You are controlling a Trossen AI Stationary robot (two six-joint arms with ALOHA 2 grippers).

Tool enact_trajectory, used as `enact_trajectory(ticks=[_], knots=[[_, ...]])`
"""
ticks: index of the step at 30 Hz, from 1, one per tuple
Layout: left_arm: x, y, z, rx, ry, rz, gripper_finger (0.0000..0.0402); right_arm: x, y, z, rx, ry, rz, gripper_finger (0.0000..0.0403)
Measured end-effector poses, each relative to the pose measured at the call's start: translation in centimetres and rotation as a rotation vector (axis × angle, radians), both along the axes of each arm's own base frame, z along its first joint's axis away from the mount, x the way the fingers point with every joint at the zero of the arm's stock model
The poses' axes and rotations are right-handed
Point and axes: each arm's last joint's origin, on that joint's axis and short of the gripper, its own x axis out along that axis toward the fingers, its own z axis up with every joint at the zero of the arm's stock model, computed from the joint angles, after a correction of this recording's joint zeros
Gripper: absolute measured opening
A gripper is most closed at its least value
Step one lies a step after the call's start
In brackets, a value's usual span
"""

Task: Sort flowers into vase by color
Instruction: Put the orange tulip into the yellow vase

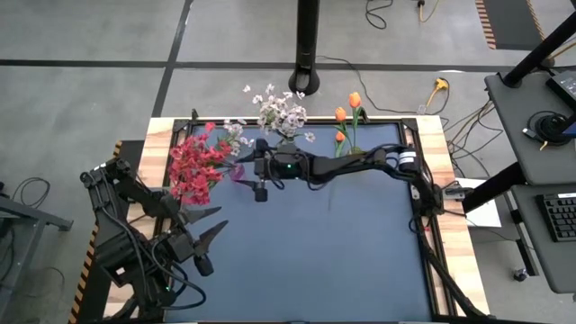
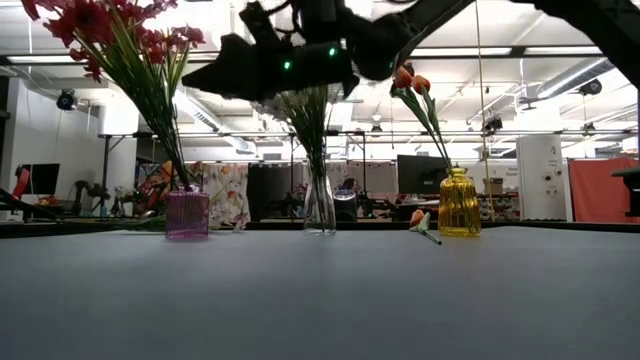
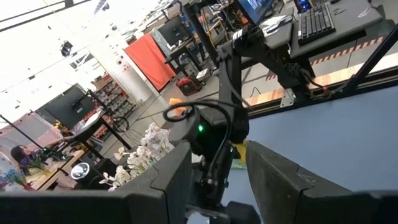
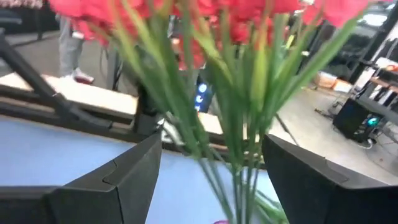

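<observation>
Three vases stand in a row at the far edge of the dark blue table (image 1: pixel 315 261). The clear glass vase (image 2: pixel 319 205) is in the middle and holds the white and pale pink flowers (image 1: pixel 281 110). To one side of it is the purple vase (image 2: pixel 187 213), full of red flowers (image 1: pixel 193 166). To the other side of it is the yellow vase (image 2: pixel 459 203), with orange tulip buds (image 1: pixel 347 115) on green stems. One more orange bud (image 2: pixel 420 220) lies flat on the table, just beside the yellow vase.

The right gripper (image 1: pixel 249 168) reaches across the table, between the clear glass vase and the purple vase. Its fingers are spread apart and hold nothing. In the right wrist view, the green stems of the red flowers stand right in front of them.

The left gripper (image 1: pixel 214 223) hangs over the table on the purple vase's side, nearer the front edge. Its fingers are partly apart, with nothing between them.
</observation>
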Motion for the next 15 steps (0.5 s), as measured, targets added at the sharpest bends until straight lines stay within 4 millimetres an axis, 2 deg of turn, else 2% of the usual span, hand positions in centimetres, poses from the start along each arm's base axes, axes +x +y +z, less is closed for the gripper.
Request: enact_trajectory(ticks=[6,11,15], knots=[[0.1,0.0,0.0,-0.014,-0.009,0.003,0.0137,-1.9,2.3,2.3,-0.011,0.179,0.050,0.0265],[0.2,-0.1,0.0,-0.022,-0.013,0.003,0.0137,-4.7,5.0,4.9,0.020,0.327,0.103,0.0270],[0.2,-0.1,0.0,-0.027,-0.006,0.000,0.0137,-6.9,6.7,6.4,0.114,0.434,0.110,0.0267]])
